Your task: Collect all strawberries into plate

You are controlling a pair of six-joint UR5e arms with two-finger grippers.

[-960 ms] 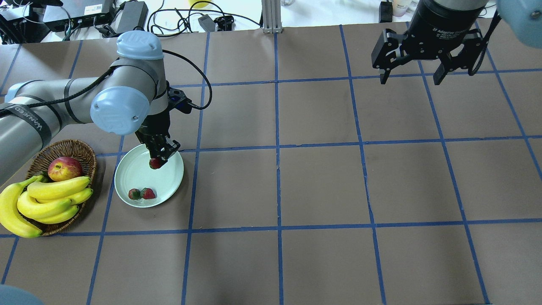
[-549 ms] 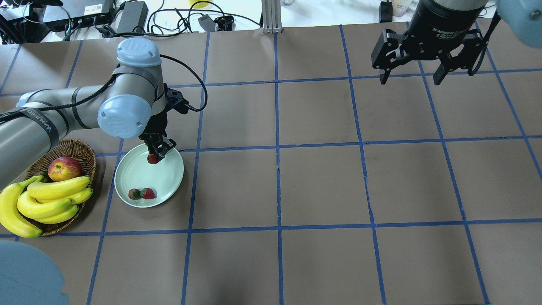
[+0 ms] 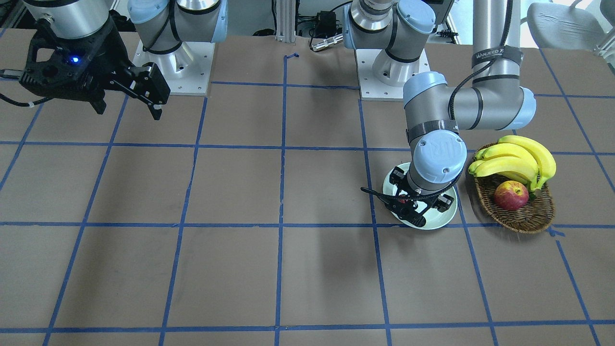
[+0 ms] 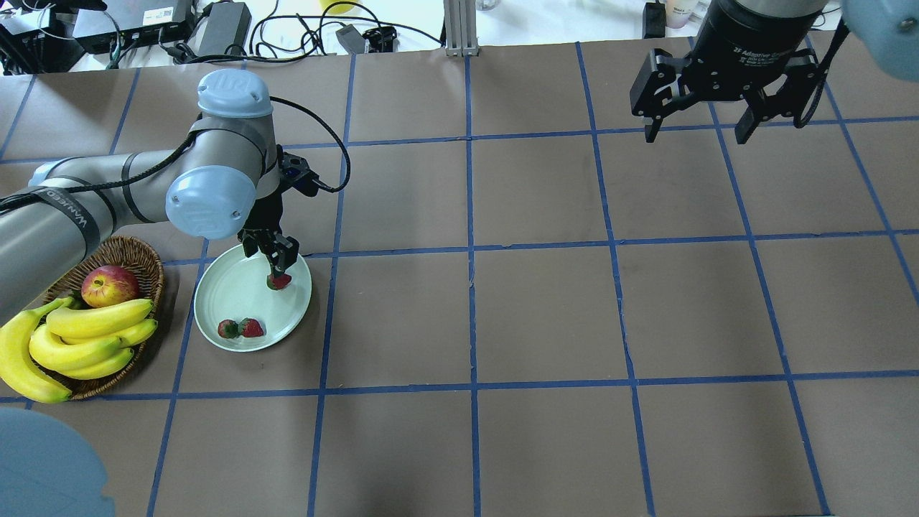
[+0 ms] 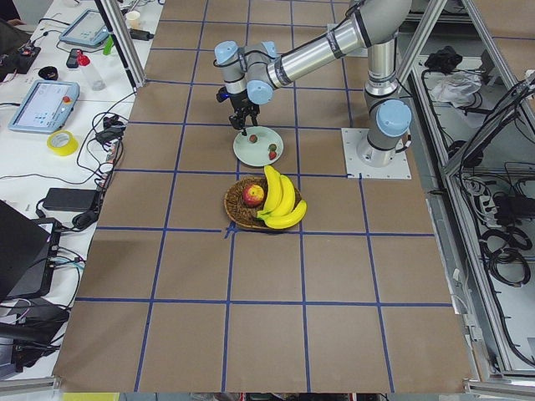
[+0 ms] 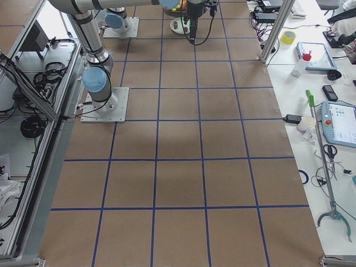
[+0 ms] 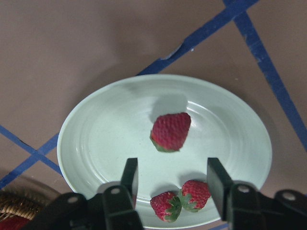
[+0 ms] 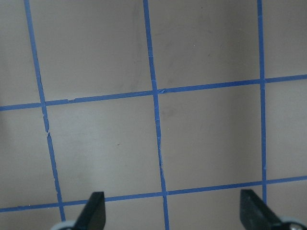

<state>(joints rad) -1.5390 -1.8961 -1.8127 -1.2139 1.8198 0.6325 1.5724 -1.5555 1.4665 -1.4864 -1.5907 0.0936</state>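
Strawberries (image 7: 171, 132): three in plate (image 7: 105, 134); left arm band (image 3: 497, 56) reads "WANJEED"

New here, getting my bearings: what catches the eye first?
The left gripper hangs open over the mint-green plate on the robot's left, all three strawberries in it. Beside the plate a wicker basket holds bananas and an apple; the right gripper hovers open over the other side of the table.

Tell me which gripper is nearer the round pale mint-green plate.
Left. The left gripper is open directly above the plate; the right gripper hangs far off, across the table.
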